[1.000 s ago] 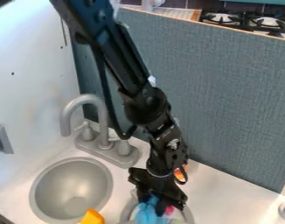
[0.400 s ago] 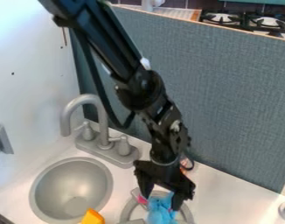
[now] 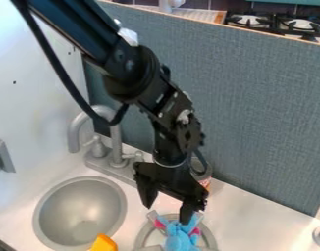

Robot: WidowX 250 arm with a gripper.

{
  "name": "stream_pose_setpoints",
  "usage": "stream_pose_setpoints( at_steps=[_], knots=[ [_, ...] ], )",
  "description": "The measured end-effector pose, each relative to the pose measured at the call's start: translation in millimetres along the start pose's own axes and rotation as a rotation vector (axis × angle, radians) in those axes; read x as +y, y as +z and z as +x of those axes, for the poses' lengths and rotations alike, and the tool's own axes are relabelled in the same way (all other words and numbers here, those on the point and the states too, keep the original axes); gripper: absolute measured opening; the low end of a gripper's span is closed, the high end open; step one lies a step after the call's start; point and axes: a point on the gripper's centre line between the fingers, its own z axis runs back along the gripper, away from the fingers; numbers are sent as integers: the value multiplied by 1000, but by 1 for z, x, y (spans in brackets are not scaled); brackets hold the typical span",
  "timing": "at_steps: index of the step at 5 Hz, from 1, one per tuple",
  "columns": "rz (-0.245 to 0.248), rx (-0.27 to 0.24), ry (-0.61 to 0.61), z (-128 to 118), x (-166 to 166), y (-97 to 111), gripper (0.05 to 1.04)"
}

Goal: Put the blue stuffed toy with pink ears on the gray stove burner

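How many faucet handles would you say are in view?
2: the left handle, beside the faucet's spout, and the right handle, partly hidden behind the gripper.

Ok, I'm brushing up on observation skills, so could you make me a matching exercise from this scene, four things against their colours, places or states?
1. soft toy
2. pincer
3. faucet
4. stove

A. at the view's top right
B. black, fingers apart
C. light blue with pink ears
D. grey, by the round sink

Pairs: 1-C; 2-B; 3-D; 4-A
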Motion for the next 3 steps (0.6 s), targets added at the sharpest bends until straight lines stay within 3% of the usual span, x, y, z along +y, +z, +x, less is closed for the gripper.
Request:
stream_pose_setpoints(
  at_steps=[1, 2, 3],
  knots=[
    [-18, 72, -82, -36, 5, 23, 1007],
    [-68, 119, -164, -80, 8, 38, 1003],
    [-104, 107, -204, -97, 8, 50, 1003]
  ],
)
